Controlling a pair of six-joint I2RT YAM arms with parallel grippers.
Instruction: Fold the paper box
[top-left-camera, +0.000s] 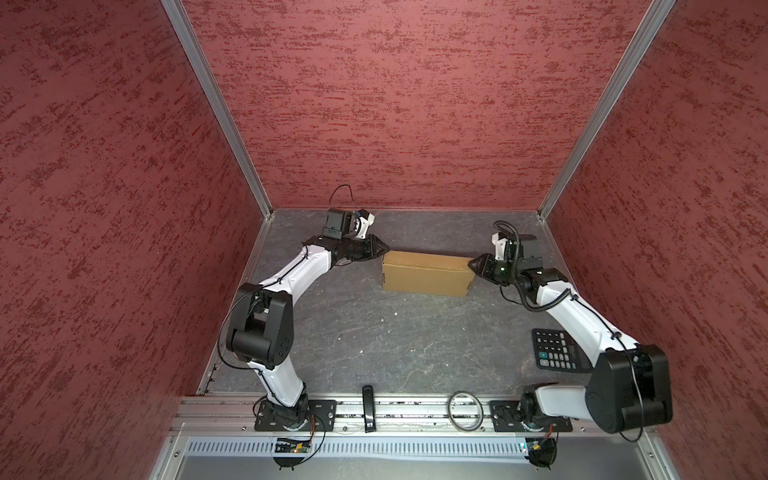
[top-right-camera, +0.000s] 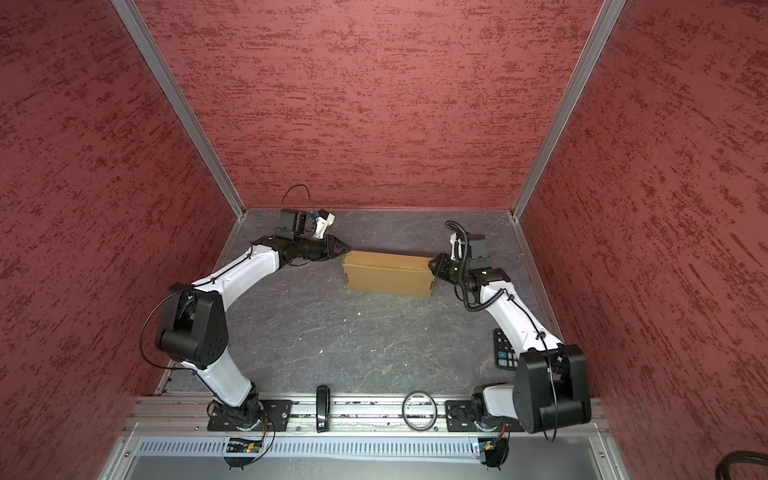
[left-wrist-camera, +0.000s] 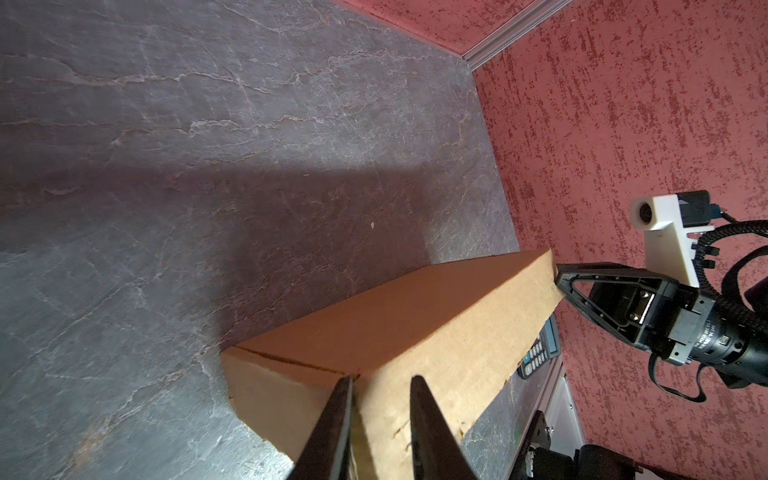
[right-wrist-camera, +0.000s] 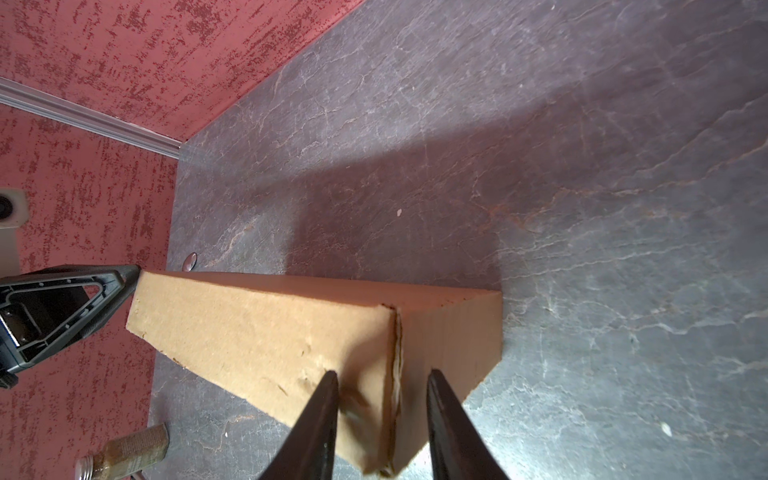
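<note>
The paper box (top-left-camera: 424, 276) (top-right-camera: 388, 276) is a closed brown cardboard box standing on a narrow side at the back middle of the table. My left gripper (top-left-camera: 386, 250) (top-right-camera: 349, 249) is at its left end, by the far upper corner. In the left wrist view the left gripper (left-wrist-camera: 380, 378) has its jaws a little apart, with one fingertip (left-wrist-camera: 345, 384) at the corner seam of the box (left-wrist-camera: 415, 316). My right gripper (top-left-camera: 471, 264) (top-right-camera: 431, 262) is at the right end. In the right wrist view the right gripper (right-wrist-camera: 382, 372) is open and straddles a corner edge of the box (right-wrist-camera: 270, 328) with room on both sides.
A black calculator (top-left-camera: 555, 349) (top-right-camera: 505, 353) lies at the right under my right arm. A ring (top-left-camera: 465, 409) and a black bar (top-left-camera: 368, 407) rest on the front rail. A brown bottle (right-wrist-camera: 124, 453) lies near the left arm. Red walls close in three sides.
</note>
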